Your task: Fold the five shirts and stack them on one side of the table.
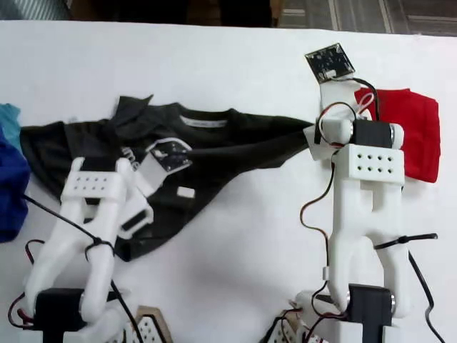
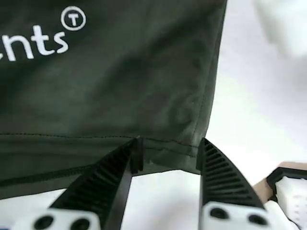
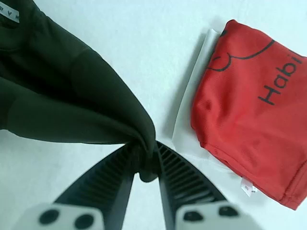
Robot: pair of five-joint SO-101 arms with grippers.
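Note:
A black shirt (image 1: 214, 150) with white print lies partly spread on the white table (image 1: 235, 64), collar toward the far side. My right gripper (image 3: 146, 158) is shut on the end of its sleeve (image 1: 289, 136), which is pulled out taut to the right; in the high view this gripper (image 1: 315, 139) sits just left of a folded red shirt (image 1: 407, 132). My left gripper (image 2: 169, 153) is open low over the black shirt's hem (image 2: 163, 146), one finger on each side of a stretch of its edge.
A teal shirt (image 1: 8, 118) and a blue shirt (image 1: 11, 186) lie at the table's left edge. The red shirt (image 3: 254, 120) rests on a thin white layer (image 3: 192, 110). Bare table stretches between the two arms and along the far side.

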